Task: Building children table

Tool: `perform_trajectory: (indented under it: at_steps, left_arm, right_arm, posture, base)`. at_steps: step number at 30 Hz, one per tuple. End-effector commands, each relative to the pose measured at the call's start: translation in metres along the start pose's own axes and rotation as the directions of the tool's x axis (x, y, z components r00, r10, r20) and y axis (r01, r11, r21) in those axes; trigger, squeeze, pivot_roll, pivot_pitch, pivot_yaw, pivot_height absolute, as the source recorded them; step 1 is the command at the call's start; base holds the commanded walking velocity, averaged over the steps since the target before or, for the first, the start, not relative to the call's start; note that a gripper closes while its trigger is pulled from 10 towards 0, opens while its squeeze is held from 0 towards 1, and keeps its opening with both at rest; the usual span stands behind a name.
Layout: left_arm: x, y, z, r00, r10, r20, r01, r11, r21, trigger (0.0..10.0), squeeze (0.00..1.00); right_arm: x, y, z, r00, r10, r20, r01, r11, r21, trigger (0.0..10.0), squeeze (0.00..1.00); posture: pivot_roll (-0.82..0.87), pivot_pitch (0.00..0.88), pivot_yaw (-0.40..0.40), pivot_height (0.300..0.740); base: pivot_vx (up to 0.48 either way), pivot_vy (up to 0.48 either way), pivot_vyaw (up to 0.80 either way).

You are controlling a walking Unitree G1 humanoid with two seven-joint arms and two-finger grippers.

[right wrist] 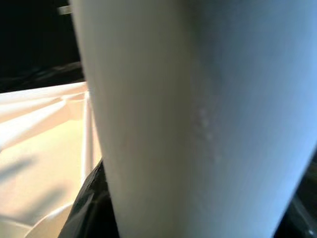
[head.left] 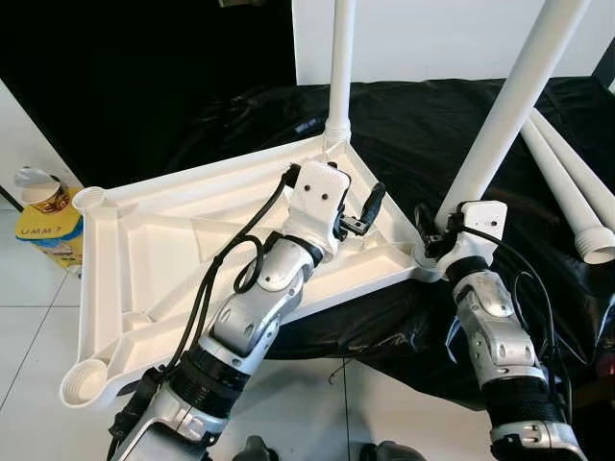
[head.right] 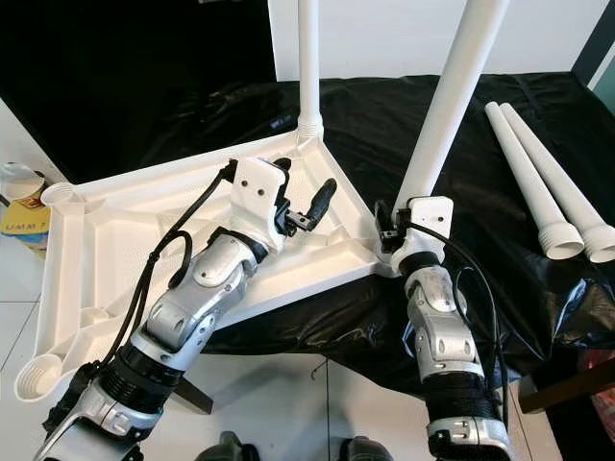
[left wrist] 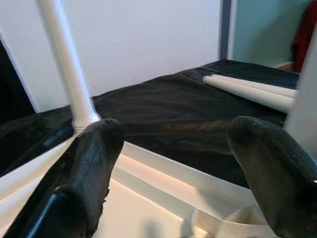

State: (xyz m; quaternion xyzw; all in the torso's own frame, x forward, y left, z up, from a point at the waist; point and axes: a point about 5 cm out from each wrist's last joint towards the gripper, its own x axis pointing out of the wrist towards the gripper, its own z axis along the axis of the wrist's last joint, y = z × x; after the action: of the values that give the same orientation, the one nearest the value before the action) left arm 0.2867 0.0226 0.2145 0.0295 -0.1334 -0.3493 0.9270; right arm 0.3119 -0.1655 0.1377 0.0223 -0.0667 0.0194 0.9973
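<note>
On black sheeting, inverted tabletop (head.left: 144, 259): right hand (head.right: 392, 235) pinches second leg (head.right: 447, 106) at its corner socket; left hand (head.left: 360, 213) hovers spread. Next, seat it upright; two legs (head.right: 553, 192) remain.

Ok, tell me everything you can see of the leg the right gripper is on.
The leg is a smooth white tube, plastic by the look of it, rising tilted from the near right corner socket of the upturned white tabletop. Its top runs out of frame. The right gripper is at its base, black fingers against it.
</note>
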Motion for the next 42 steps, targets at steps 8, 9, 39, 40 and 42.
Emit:
perform_trajectory:
  at_steps: [8, 9, 39, 40, 42]
  left_arm:
    - [-0.017, -0.032, -0.003, 0.923, -0.384, -0.017, 0.383, 0.922, -0.054, 10.0, 0.00]
    - [-0.023, -0.035, -0.004, 0.891, -0.454, -0.025, 0.452, 0.890, -0.060, 10.0, 0.00]
    - [-0.045, -0.022, -0.024, 0.796, -0.576, -0.184, 0.578, 0.814, -0.048, 10.0, 0.00]
    - [-0.045, -0.022, -0.024, 0.798, -0.574, -0.186, 0.576, 0.816, -0.045, 10.0, 0.00]
    - [-0.045, -0.022, -0.024, 0.798, -0.574, -0.186, 0.577, 0.816, -0.044, 10.0, 0.00]
  right_arm:
    - [-0.022, 0.013, -0.042, 0.949, -0.235, -0.210, 0.248, 0.968, 0.038, 10.0, 0.00]
    - [-0.023, 0.015, -0.043, 0.930, -0.288, -0.228, 0.306, 0.951, 0.045, 10.0, 0.00]
    - [-0.019, 0.022, -0.016, 0.983, -0.173, -0.058, 0.177, 0.980, 0.087, 10.0, 1.00]
    - [-0.019, 0.021, -0.015, 0.988, -0.147, -0.050, 0.151, 0.984, 0.091, 10.0, 1.00]
    - [-0.019, 0.017, -0.014, 0.991, -0.127, -0.046, 0.131, 0.987, 0.088, 10.0, 1.00]
  posture:
    - [0.03, 0.099, 0.021, 0.740]
    - [0.04, 0.100, 0.019, 0.740]
    - [0.02, 0.092, 0.021, 0.740]
    - [0.02, 0.092, 0.021, 0.740]
    - [0.01, 0.092, 0.020, 0.740]
  base:
    - [0.000, 0.000, 0.00]
    - [0.000, 0.000, 0.00]
    - [0.000, 0.000, 0.00]
    - [0.000, 0.000, 0.00]
    - [0.000, 0.000, 0.00]
